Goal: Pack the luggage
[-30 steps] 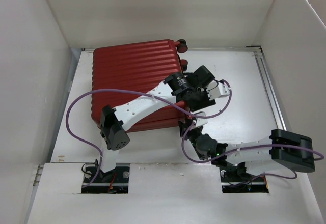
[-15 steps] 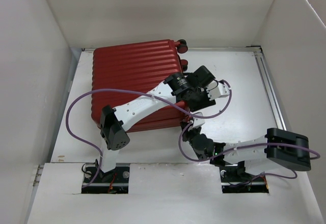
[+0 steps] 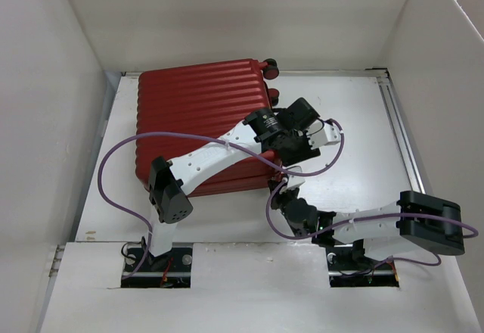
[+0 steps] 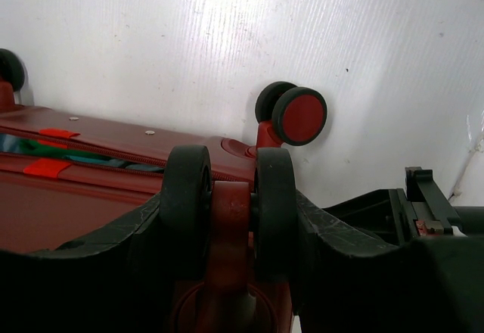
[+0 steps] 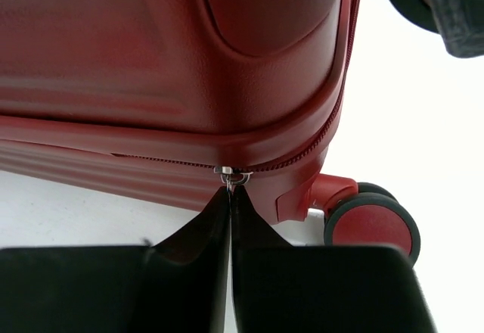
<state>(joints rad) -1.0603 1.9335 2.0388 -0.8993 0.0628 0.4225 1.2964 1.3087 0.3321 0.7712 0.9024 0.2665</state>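
Observation:
The dark-red ribbed luggage [image 3: 197, 113] lies flat with its shell halves together. My left gripper [image 3: 291, 125] is at its right side, shut on a twin black wheel [image 4: 231, 197], with one finger [image 4: 325, 242] outside each tyre. In the left wrist view the luggage [image 4: 68, 212] shows a zip gap with green fabric inside. My right gripper [image 3: 283, 186] is at the near right corner. In the right wrist view this gripper [image 5: 229, 195] is shut on the small metal zipper pull [image 5: 232, 174] on the luggage's [image 5: 174, 60] seam.
White walls box in the table [image 3: 355, 121] on the left, back and right. More luggage wheels show at the far right corner [image 3: 270, 66] and beside the right gripper [image 5: 372, 228]. Purple cables loop off both arms.
My right gripper has stayed nearly in place at the luggage's near right corner, still pinching the zipper pull. The left arm has not moved.

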